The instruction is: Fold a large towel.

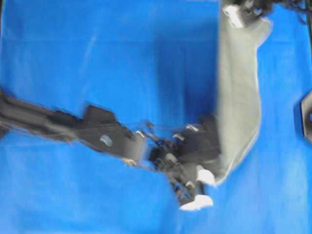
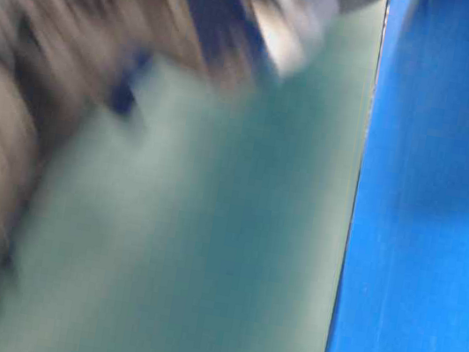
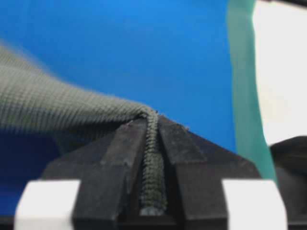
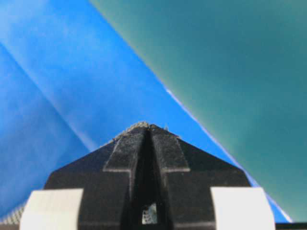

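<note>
Left gripper (image 1: 197,187) sits low centre in the overhead view, pressed together on a corner of the towel (image 1: 239,92); the left wrist view shows the hemmed edge pinched between the fingers (image 3: 125,158).

Towel hangs stretched in a narrow band running up the right side of the blue sheet (image 1: 97,58) covering the worktop, from the left gripper to the top edge.

Right gripper (image 1: 237,13) is at top right, pressed together too; a sliver of cloth shows at its tip in the right wrist view, so it looks to be pinching the other corner.

Step, as I read it: towel lifted by two corners, mid-carry for the first fold. Next move needs both grips kept tight and the edge laid down flat and straight.

Hard to read: the arm in the table-level view is motion-blurred. Right gripper is cut off by the frame edge overhead. Can't tell how much towel touches the sheet.
</note>
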